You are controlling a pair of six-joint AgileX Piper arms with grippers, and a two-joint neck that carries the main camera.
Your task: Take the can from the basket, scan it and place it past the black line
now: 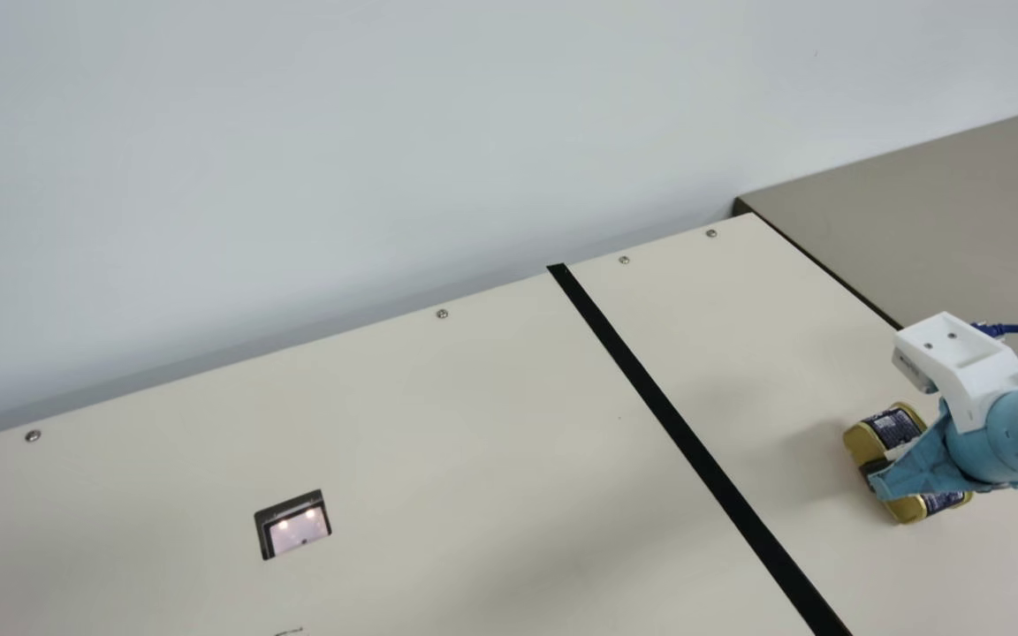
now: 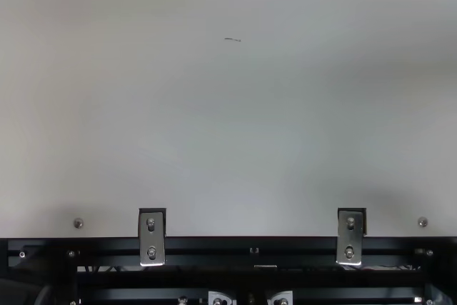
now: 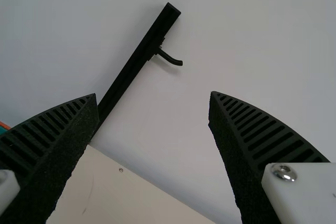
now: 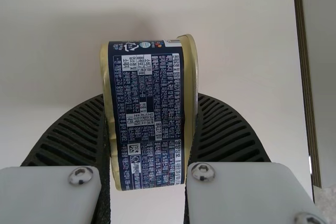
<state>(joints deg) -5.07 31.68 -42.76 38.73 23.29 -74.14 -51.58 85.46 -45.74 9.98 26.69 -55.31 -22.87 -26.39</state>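
Can (image 1: 896, 428) of gold metal with dark blue label is pinched between the two fingers of the right end effector (image 1: 877, 475), one finger on each side of it. In the main view, they are together at the right part of the cream worktop (image 1: 474, 415), on the right side of the black line (image 1: 650, 389) and apart from it. The can looks tilted in this view; if it touches the worktop, I cannot tell. The right wrist view shows its label, which carries many small white printed letters, facing the camera.

The left end effector (image 3: 153, 95) is spread, with a wide gap between its fingers and nothing in it. Behind this gap, the left wrist view shows the pale wall (image 3: 252, 40) and a long black bar (image 3: 131, 69), from which a short curved hook (image 3: 170, 59) comes out.

To the left of the black line, the worktop has a small window (image 1: 299, 528) with dark frame, and two bright lights are seen in it. In the top view, two metal brackets (image 2: 151, 237) sit at the edge of the worktop, over a black rail (image 2: 250, 251), and a round screw (image 2: 78, 223) is near each of them.
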